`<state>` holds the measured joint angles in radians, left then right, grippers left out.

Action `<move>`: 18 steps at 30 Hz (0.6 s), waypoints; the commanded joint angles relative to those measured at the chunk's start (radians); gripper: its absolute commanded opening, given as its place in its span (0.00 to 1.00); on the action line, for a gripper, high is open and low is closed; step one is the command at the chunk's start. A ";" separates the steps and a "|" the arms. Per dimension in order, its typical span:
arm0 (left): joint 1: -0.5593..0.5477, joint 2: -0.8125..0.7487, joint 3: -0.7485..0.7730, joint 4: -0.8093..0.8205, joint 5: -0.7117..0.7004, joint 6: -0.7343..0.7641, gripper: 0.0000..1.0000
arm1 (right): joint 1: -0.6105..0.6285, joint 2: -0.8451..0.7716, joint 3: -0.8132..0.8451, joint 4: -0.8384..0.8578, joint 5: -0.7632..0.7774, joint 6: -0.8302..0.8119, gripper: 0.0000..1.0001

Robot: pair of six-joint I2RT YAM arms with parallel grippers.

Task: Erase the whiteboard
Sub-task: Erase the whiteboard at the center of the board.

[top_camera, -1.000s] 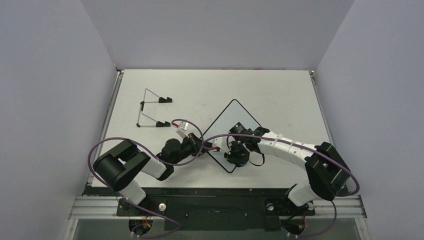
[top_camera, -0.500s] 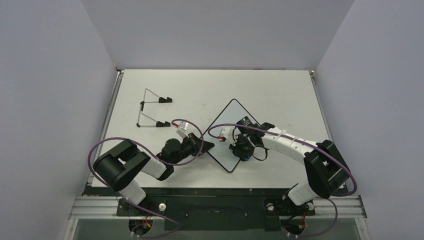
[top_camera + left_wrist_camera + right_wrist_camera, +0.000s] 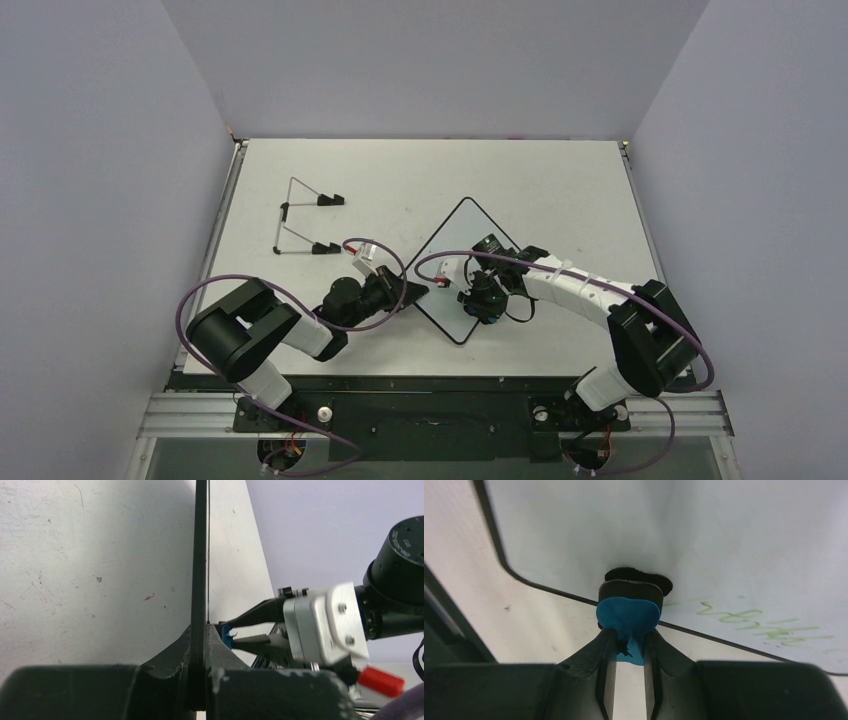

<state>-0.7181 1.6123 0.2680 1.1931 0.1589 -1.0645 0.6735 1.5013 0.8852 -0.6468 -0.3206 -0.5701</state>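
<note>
nothing here can be read for certain. the whiteboard (image 3: 724, 535) carries faint green handwriting (image 3: 751, 622) near its rim in the right wrist view, but the strokes are too scrawled to make out. small marks on a black motor housing (image 3: 406, 544) are too tiny to read.

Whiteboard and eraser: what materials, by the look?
The whiteboard has a glossy white face, likely coated plastic or melamine: it shows a soft sheen and the green marker sits on top. Its thin black rim looks like plastic. The eraser has a smooth matte blue body, probably plastic, over a dark pad, maybe felt or foam.
</note>
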 commanded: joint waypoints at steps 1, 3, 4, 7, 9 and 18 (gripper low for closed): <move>-0.002 -0.016 0.022 0.176 0.032 -0.034 0.00 | -0.032 -0.034 -0.010 0.094 0.072 0.028 0.00; -0.002 -0.017 0.022 0.177 0.032 -0.034 0.00 | -0.019 -0.036 -0.011 0.080 0.040 0.013 0.00; -0.001 -0.017 0.022 0.177 0.031 -0.034 0.00 | -0.012 -0.036 -0.011 0.059 0.010 0.006 0.00; -0.003 -0.018 0.021 0.175 0.029 -0.036 0.00 | 0.053 -0.037 -0.011 0.021 -0.045 -0.053 0.00; -0.002 -0.021 0.019 0.173 0.026 -0.037 0.00 | 0.078 -0.029 -0.009 0.005 -0.060 -0.067 0.00; -0.004 -0.048 0.013 0.148 0.014 -0.028 0.00 | -0.024 -0.044 -0.009 0.122 0.139 0.039 0.00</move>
<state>-0.7181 1.6119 0.2661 1.1934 0.1471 -1.0626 0.7113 1.4956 0.8803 -0.6300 -0.2829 -0.5816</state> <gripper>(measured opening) 0.020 0.171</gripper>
